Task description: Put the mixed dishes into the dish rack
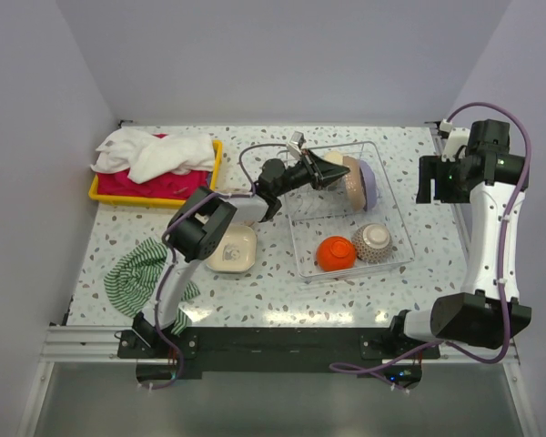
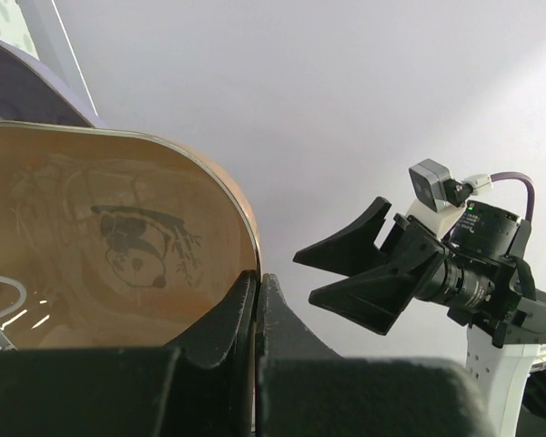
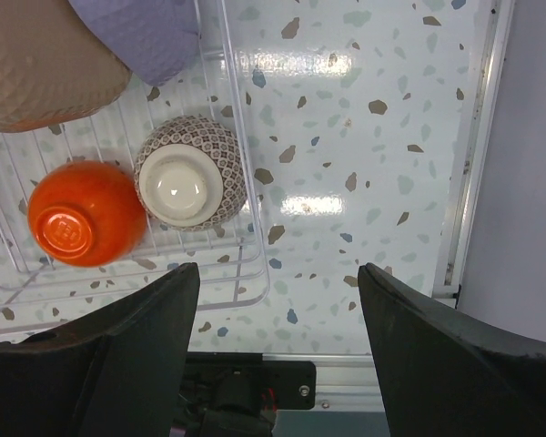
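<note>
Left jaws: the left gripper (image 2: 257, 305) is pressed together on the rim of the tan plate (image 2: 100, 246), pinching it edge-on. The plate's panda-printed face lies to one side of the fingers.
Held plate: it stands nearly upright inside the dish rack (image 1: 300, 241), at the far end and straight ahead of the left jaws.
Beyond the left jaws: the lilac plate (image 1: 370, 180) stands just behind the tan plate, on its far side from the fingers. Whether the two touch cannot be told.
Right jaws: the right gripper (image 3: 275, 278) is spread wide and holds nothing. It hangs above the table beside the rack's outer edge.
Below the right jaws: the orange bowl (image 3: 73, 223) and the speckled bowl (image 3: 189, 185) sit upside down in the rack's near end, touching or nearly so. Both lie toward one finger's side, with the bare table under the other.
Done so far: five dishes are in the rack, namely two bowls, the lilac plate, a cream dish, and the tan plate that is not yet released.
Left to do: a cream rounded-square dish (image 1: 232, 248) is on the table outside the rack, back along the left arm and well behind its jaws. Something small seems to lie in it, too faint to name. No cup can be picked out with certainty.
Stage: judged well past halfway. The step in hand looks like seating the tan plate between the dividers, after which the jaws would need to let go.
</note>
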{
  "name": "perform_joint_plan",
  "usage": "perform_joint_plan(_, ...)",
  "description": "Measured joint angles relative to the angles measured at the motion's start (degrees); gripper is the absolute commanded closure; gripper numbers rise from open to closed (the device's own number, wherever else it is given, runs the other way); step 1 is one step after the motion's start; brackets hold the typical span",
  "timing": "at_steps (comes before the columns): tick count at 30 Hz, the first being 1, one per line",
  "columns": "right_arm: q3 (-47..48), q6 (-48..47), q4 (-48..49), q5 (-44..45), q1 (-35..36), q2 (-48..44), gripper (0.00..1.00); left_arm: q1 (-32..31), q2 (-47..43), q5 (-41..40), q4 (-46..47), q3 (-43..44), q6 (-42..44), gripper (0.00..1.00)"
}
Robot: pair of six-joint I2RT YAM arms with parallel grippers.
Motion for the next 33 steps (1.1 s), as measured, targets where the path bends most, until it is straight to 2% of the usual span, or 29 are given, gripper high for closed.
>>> perform_joint_plan(10, -1.0, 0.0, 0.2, 0.0, 0.0, 0.0, 0.25, -0.1, 0.8, -0.5, -2.9, 2.7, 2.1, 1.00)
perform_joint_plan(12, -1.3, 0.0, 0.2, 0.0, 0.0, 0.1, 0.25, -0.1, 1.2, -0.6, -4.3, 3.7, 3.2, 0.93)
perform_joint_plan(15, -1.3, 0.0, 0.2, -0.1, 0.0, 0.3, 0.25, -0.2, 1.3, -0.9, -5.9, 3.9, 4.5, 0.88)
perform_joint_plan(16, -1.3, 0.0, 0.2, -0.1, 0.0, 0.3, 0.25, -0.2, 1.3, -1.0, -6.3, 3.9, 4.9, 0.84)
perform_joint_plan(17, -1.3, 0.0, 0.2, -0.2, 0.0, 0.3, 0.25, -0.3, 1.3, -1.0, -6.8, 3.9, 5.2, 0.73)
perform_joint_plan(19, -1.7, 0.1, 0.5, -0.3, 0.0, 0.3, 0.25, -0.6, 1.3, -1.1, -7.5, 3.7, 5.6, 0.68)
perform_joint_plan(20, -2.2, 0.1, 0.6, -0.3, 0.0, 0.3, 0.25, -0.8, 1.3, -1.2, -7.6, 3.4, 5.6, 0.62)
perform_joint_plan(22, -3.2, 0.1, 0.7, -0.3, 0.0, 0.3, 0.25, -1.1, 1.3, -1.2, -7.9, 2.5, 5.8, 0.57)
perform_joint_plan(26, -4.9, 0.4, 1.0, -0.5, 0.0, 0.2, 0.25, -1.5, 1.2, -1.1, -8.4, 1.0, 6.7, 0.40)
perform_joint_plan(31, -5.9, 1.3, 2.0, -1.7, 0.0, 0.2, 0.25, -1.6, -0.3, -1.0, -12.2, -1.1, 8.7, 0.35)
perform_joint_plan(33, -6.1, 1.8, 2.6, -2.5, 0.0, 0.2, 0.25, -1.4, -2.8, -0.4, -17.8, -2.1, 11.7, 0.30)
